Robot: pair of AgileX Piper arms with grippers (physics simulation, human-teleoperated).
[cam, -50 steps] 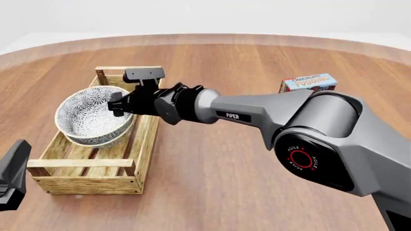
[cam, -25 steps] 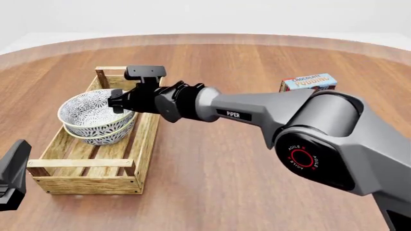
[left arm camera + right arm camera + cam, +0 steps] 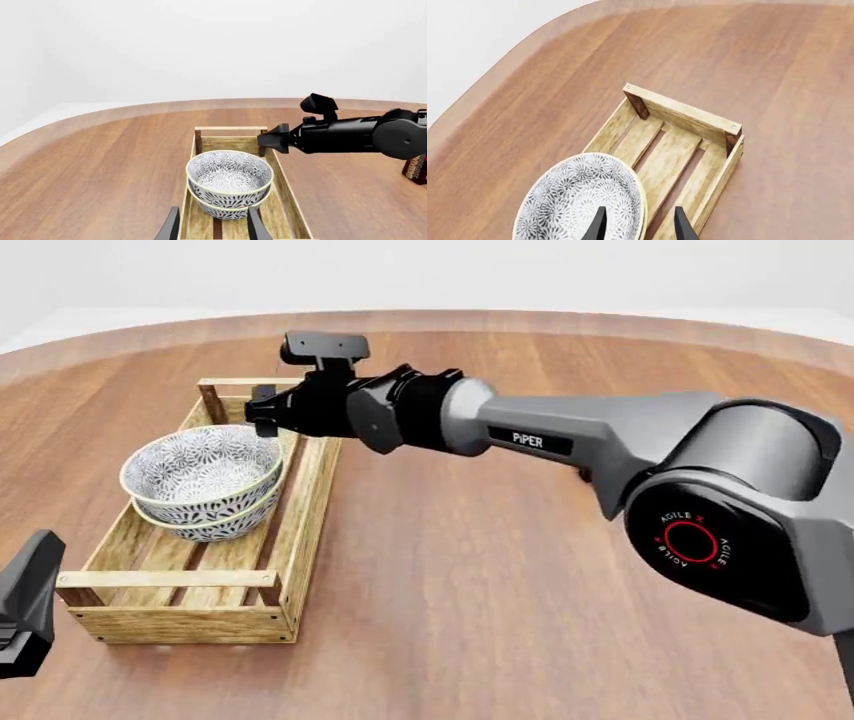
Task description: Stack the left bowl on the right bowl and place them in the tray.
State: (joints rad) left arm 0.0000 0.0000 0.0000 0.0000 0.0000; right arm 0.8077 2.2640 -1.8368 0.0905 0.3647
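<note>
Left bowl [image 3: 203, 466] nested in right bowl [image 3: 228, 209].

Two matching bowls, white w/ dense grey floral print & pale rims, nested upright: left bowl [image 3: 200, 468] sits inside right bowl [image 3: 214, 523]. Stack rests on slatted floor of tray [image 3: 304, 530], a long light-wood crate w/ darker corner posts, roughly mid-length, nearer its far end.

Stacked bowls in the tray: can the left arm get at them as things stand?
Probably yes. The left gripper faces the stacked bowls in the tray with nothing between; the right gripper is off the rim, beyond them.
</note>
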